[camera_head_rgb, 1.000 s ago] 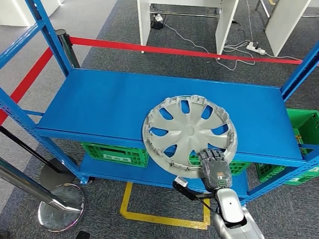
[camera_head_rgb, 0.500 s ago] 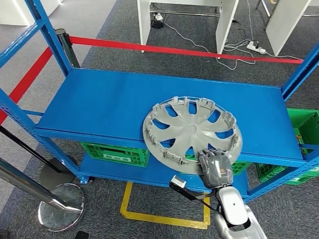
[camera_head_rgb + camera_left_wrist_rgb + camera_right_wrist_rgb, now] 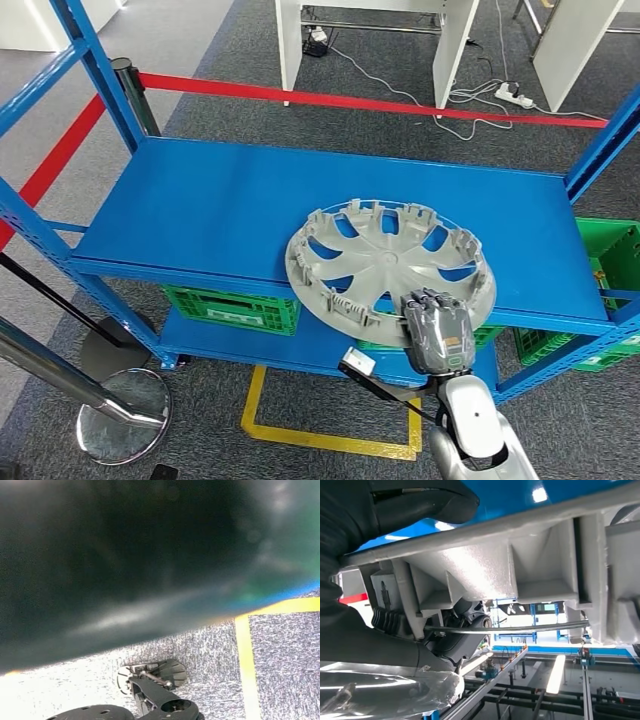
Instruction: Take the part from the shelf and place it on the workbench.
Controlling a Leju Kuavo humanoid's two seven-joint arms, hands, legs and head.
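**Observer:** What have you got nearest the camera?

**Operator:** My right hand [image 3: 435, 332], low in the frame and right of centre. Its fingers are closed over the near rim of the wheel cover [image 3: 389, 270], and in the right wrist view the thumb [image 3: 422, 502] lies along one face of the rim with the dark fingers [image 3: 391, 622] on the other. So it's a one-sided hold at the edge. I can't tell what state my left hand is in; its wrist camera gives me carpet and a yellow floor line [image 3: 247, 670].

**Observer:** And the cover itself?

**Operator:** It sits in the centre right of the frame, tilted, near edge out past the front lip of the blue shelf [image 3: 189, 210]. I can't say whether the far edge touches the deck.

**Observer:** What worries you?

**Operator:** Mainly the grip. A wide, light disc held at one point on its rim will want to swing or twist, and I judge it could slip out if I pull back quickly. The clips standing around the rim could catch on the shelf lip as it comes off.

**Observer:** Anything further out?

**Operator:** The blue upright [image 3: 600, 140] at the right edge is near enough that a swinging cover might clip it. Beyond the shelf runs a red barrier tape [image 3: 362, 102], well apart.
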